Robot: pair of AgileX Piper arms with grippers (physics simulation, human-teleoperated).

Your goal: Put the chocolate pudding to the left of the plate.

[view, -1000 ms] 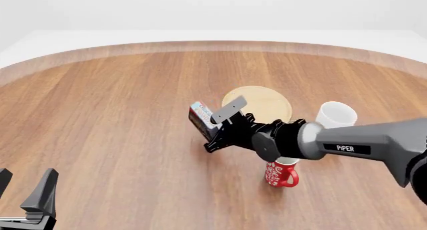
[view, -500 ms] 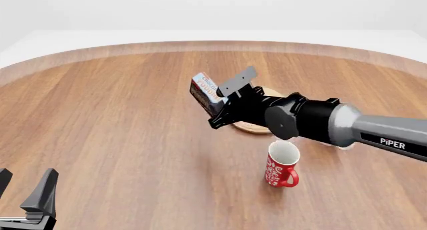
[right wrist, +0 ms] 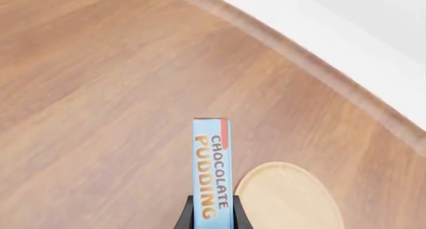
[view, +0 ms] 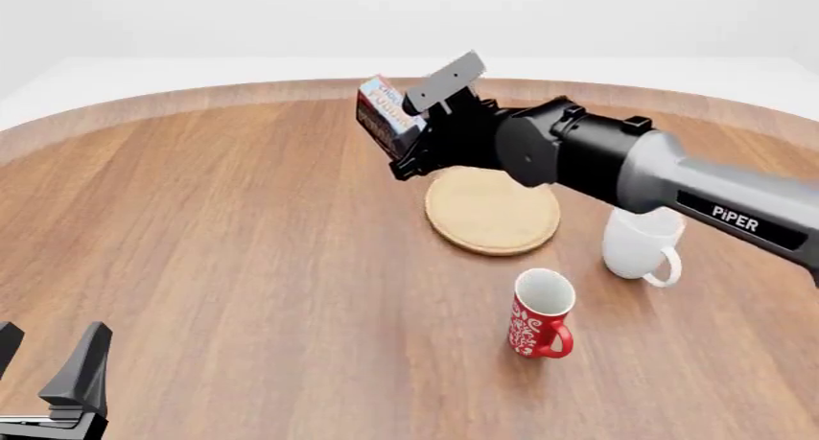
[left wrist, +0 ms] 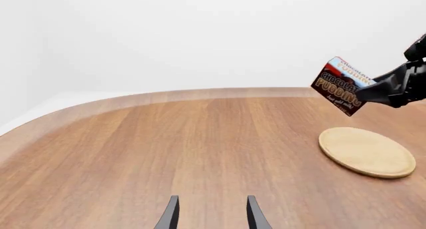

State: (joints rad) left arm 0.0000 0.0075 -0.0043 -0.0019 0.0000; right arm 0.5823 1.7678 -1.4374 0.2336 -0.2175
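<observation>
Table (view: 230, 229): broad wooden top, and the bare stretch left of the plate was where my load had to end up, so nothing there needed shifting first.

Right arm (view: 666, 186): mine, reached far forward across the table, raised high so the box would pass over everything on the wood.

Plate (view: 493, 210): flat tan disc lying near the middle; I took it as my landmark, since the drop spot was judged from its left edge.

White mug (view: 640, 243): stood just right of the plate, well out of my path.

Red mug (view: 540, 315): upright, nearer to me than the plate, also clear of the route.

Pudding box (view: 387, 116): up in the air, tilted, above the table near the plate's far-left edge, touching nothing but my fingers.

Right gripper (view: 416, 124): clamped on the box's lower end, one finger on each broad face, so the printed narrow side faced my wrist camera and the box (right wrist: 211, 169) stuck straight out along the fingers.

Left gripper (view: 52, 387): parked low at the near-left, fingers spread and holding nothing; it had no job in this.

Next, as I judged it: lower the box onto the wood left of the plate, then let go.
</observation>
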